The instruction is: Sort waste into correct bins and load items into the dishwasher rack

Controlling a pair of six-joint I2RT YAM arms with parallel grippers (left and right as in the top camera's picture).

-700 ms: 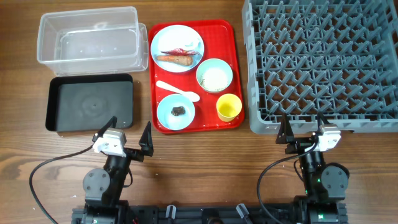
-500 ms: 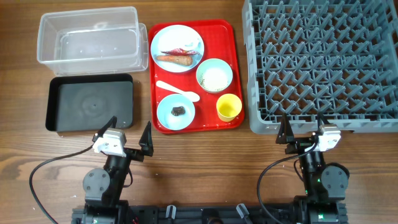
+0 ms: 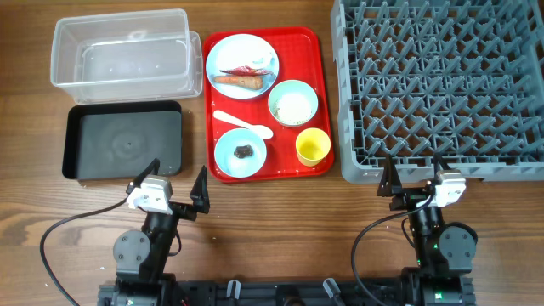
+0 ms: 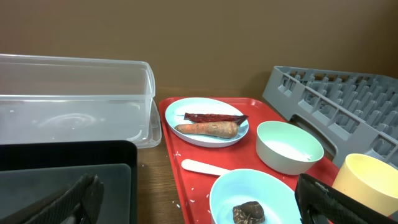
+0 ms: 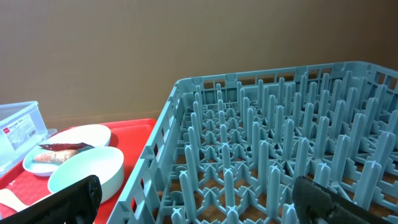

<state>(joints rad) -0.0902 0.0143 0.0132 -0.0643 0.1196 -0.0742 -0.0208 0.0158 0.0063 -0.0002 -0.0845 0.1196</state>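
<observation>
Well, both arms sit low at the table's near edge: the left gripper point(image 3: 178, 167) is spread wide and empty, and the right gripper point(image 3: 412, 161) is just as wide, holding nothing. On the red serving tray point(image 3: 319, 51), the plate point(image 3: 242, 47) carries the carrot point(image 3: 240, 82) and the dried red chili. Close by sit the rice bowl point(image 3: 293, 83), the scrap bowl point(image 3: 223, 151), the yellow cup point(image 3: 313, 146) and the spoon point(image 3: 242, 124). The clear tub point(image 3: 119, 59) and the black tray point(image 3: 123, 140) lie to the left, the dishwasher rack point(image 3: 438, 85) to the right. The tub's sticker point(image 5: 17, 129) has red print, too small to read.
</observation>
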